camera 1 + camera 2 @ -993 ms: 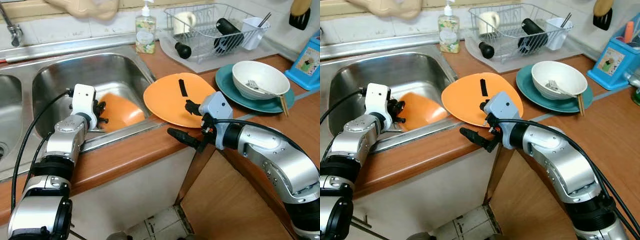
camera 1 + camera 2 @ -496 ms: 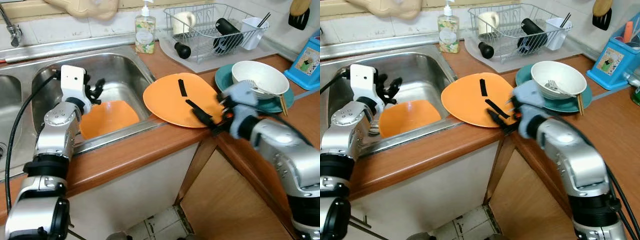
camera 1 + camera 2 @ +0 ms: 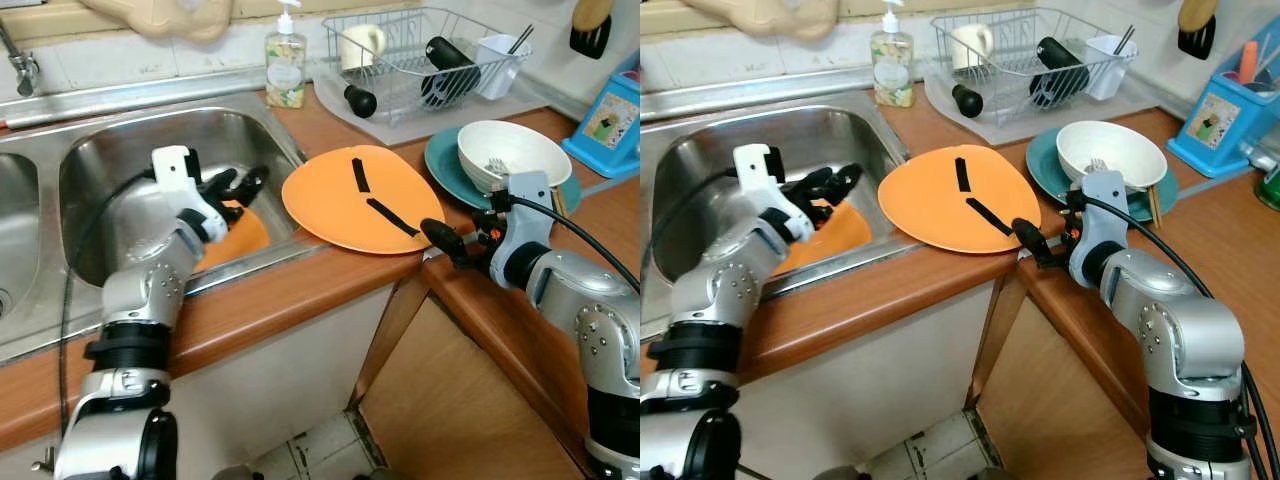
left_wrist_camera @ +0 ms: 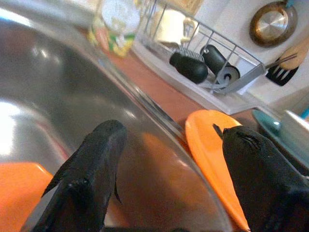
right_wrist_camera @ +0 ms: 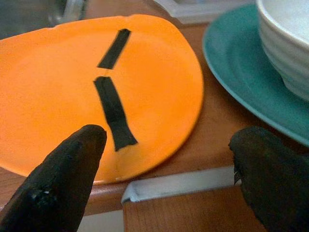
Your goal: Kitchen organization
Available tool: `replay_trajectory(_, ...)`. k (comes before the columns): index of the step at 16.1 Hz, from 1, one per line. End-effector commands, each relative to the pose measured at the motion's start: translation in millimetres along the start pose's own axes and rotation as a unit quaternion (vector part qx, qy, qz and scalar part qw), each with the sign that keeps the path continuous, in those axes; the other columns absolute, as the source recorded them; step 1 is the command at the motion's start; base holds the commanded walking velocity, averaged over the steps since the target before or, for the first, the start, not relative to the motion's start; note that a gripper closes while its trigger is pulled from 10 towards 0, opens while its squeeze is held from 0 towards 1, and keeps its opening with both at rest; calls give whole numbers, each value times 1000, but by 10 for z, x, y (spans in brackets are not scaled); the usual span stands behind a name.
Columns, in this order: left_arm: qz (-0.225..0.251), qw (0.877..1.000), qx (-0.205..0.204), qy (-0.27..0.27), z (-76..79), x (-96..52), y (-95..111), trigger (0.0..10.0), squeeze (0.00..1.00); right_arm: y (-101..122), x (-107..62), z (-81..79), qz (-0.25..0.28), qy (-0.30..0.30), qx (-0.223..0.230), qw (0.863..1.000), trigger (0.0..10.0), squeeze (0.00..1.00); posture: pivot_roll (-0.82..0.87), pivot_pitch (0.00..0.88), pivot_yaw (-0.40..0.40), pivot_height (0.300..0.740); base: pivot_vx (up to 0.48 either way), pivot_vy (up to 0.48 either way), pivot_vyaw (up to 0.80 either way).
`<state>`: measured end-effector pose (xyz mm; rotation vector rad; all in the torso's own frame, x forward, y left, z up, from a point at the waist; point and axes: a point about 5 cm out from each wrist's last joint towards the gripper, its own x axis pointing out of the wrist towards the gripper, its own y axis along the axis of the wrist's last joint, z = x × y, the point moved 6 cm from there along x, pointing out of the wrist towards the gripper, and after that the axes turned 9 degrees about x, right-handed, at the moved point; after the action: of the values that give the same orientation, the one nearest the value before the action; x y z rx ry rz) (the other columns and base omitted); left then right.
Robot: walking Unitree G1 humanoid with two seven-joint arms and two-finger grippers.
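Orange plate (image 3: 350,200): it lies flat on the wooden tabletop (image 3: 290,300), its left rim overhanging the sink (image 3: 120,160) edge; two strips of black tape sit on its face.
Right gripper (image 3: 437,236): your nearer arm to that plate. It sits at the tabletop's front corner, just off the plate's near right rim, pointing across it toward the sink.
Right jaws: spread wide in the right wrist view, holding nothing, with the plate's rim lying between the two fingers (image 5: 63,179) but not touched.
Key relation: the plate lies straight ahead of the right jaws and slightly below them; you would likely need to drop one finger under the rim to pinch it.
Left gripper (image 3: 235,184): it is above the sink basin, above an orange bowl (image 3: 235,232) resting on the sink floor.
Left jaws: open, empty, aimed toward the sink's right wall and the plate beyond it.
Nearby: a white bowl (image 3: 510,152) with a fork sits on a teal plate (image 3: 445,158), close beside the right arm; mind it as you move.
Behind: dish rack (image 3: 430,60) and soap bottle (image 3: 286,62), well apart from both grippers.
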<state>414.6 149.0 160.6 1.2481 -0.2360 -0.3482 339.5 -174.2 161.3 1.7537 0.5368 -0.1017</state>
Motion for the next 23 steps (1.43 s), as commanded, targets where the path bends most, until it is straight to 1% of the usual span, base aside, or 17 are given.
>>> replay_trajectory(1, -16, 999, -40, 1, 4, 60, -46, 10000, 0, -14, -13, 43, -5, -9, 23, 1000, 10000, 855, -171, 0, 1, 740, 0, 0, 0)
replay_trajectory(2, -28, 998, -62, -1, 19, 95, -109, 10000, 0, -49, 11, 44, -10, -4, 39, 999, 10000, 4, -171, 0, 4, 740, 0, 0, 0)
replay_trajectory(4, -42, 995, -87, -13, 71, 140, -183, 10000, 0, -93, 49, 30, -15, 5, 60, 998, 10000, 0, -172, 0, 6, 740, 0, 0, 0)
replay_trajectory(5, -49, 993, -101, -25, 141, 185, -232, 10000, 0, -134, 94, -4, -22, 15, 72, 997, 10000, 0, -173, 0, 11, 740, 0, 0, 0)
replay_trajectory(8, -53, 989, -136, -36, 233, 264, -253, 10000, 0, -183, 161, -97, -34, 36, 85, 995, 10000, 0, -174, 0, 15, 740, 0, 0, 0)
replay_trajectory(9, -63, 987, -141, -41, 274, 300, -283, 10000, 0, -199, 202, -157, -39, 48, 84, 995, 10000, 0, -174, 0, 16, 740, 0, 0, 0)
replay_trajectory(10, -71, 987, -137, -46, 311, 314, -334, 10000, 0, -193, 238, -224, -36, 61, 79, 994, 10000, 0, -170, 0, 16, 740, 0, 0, 0)
replay_trajectory(11, -73, 987, -135, -50, 328, 318, -354, 10000, 0, -193, 253, -252, -36, 67, 78, 994, 10000, 0, -170, 0, 16, 740, 0, 0, 0)
replay_trajectory(12, -75, 985, -142, -63, 386, 324, -386, 10000, 0, -178, 280, -344, -32, 87, 73, 993, 10000, 0, -168, 0, 18, 740, 0, 0, 0)
replay_trajectory(13, -75, 985, -142, -63, 386, 324, -386, 10000, 0, -178, 280, -344, -32, 87, 73, 993, 10000, 0, -168, 0, 18, 740, 0, 0, 0)
replay_trajectory(15, -80, 979, -166, -86, 480, 328, -427, 10000, 0, -145, 304, -476, -21, 116, 66, 991, 10000, 0, -166, 0, 18, 740, 0, 0, 0)
replay_trajectory(16, -76, 978, -173, -88, 487, 335, -425, 2353, 0, -132, 309, -523, -18, 127, 60, 990, 10000, 0, -166, 0, 18, 740, 0, 0, 0)
replay_trajectory(17, -69, 977, -181, -90, 490, 340, -412, 0, 0, -125, 313, -557, -15, 135, 57, 989, 10000, 0, -166, 0, 18, 740, 0, 0, 0)
replay_trajectory(18, -64, 976, -187, -91, 488, 340, -397, 0, 0, -119, 317, -571, -12, 138, 55, 989, 10000, 0, -166, 0, 18, 740, 0, 0, 0)
replay_trajectory(19, -39, 973, -208, -94, 461, 333, -315, 0, 0, -103, 321, -588, -5, 142, 48, 989, 10000, 0, -163, 0, 15, 740, 0, 0, 0)
replay_trajectory(20, -26, 971, -216, -95, 444, 328, -266, 0, 0, -96, 323, -587, -2, 143, 46, 989, 10000, 0, -162, 0, 13, 740, 0, 0, 0)
replay_trajectory(23, -15, 972, -214, -98, 410, 309, -227, 0, 0, -85, 327, -593, 3, 146, 39, 988, 10000, 0, -158, 0, 9, 740, 0, 0, 0)
